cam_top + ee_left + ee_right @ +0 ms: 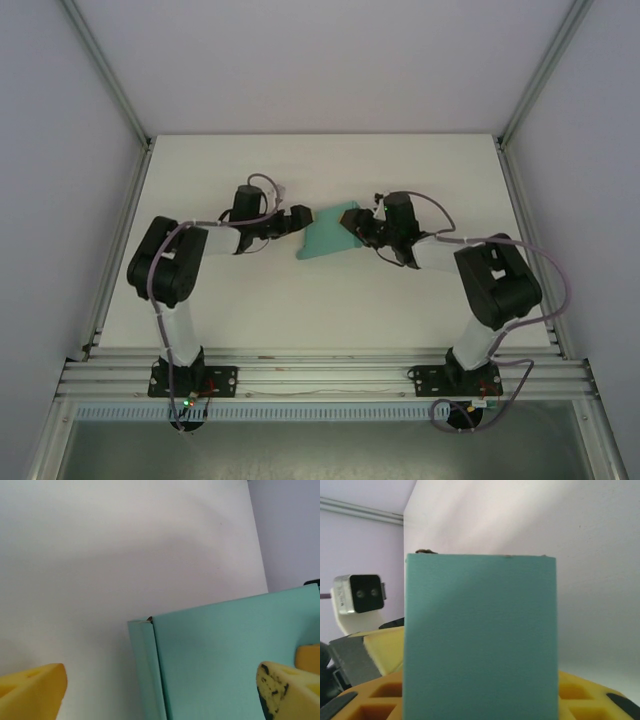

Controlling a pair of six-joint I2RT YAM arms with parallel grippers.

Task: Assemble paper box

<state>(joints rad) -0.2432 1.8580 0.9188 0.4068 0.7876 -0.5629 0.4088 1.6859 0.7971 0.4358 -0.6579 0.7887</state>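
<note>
The teal paper box (328,235) is a flat, closed rectangle held between the two arms, above the middle of the white table (320,310). My right gripper (357,228) has it by the right end. In the right wrist view its broad face (480,635) stands straight up out of that gripper (480,702), with yellow fingers (582,695) pressed against both its sides. My left gripper (303,220) is at the box's left end, open. In the left wrist view its yellow fingertips (35,690) stand wide apart around the gripper's middle (160,695), and the box (225,660) reaches in between them untouched.
Aluminium rails (320,375) run along the near edge where both arm bases are bolted. Grey walls and frame posts (115,120) enclose the table on the left, right and back. The left arm's camera (357,592) is close beside the box in the right wrist view.
</note>
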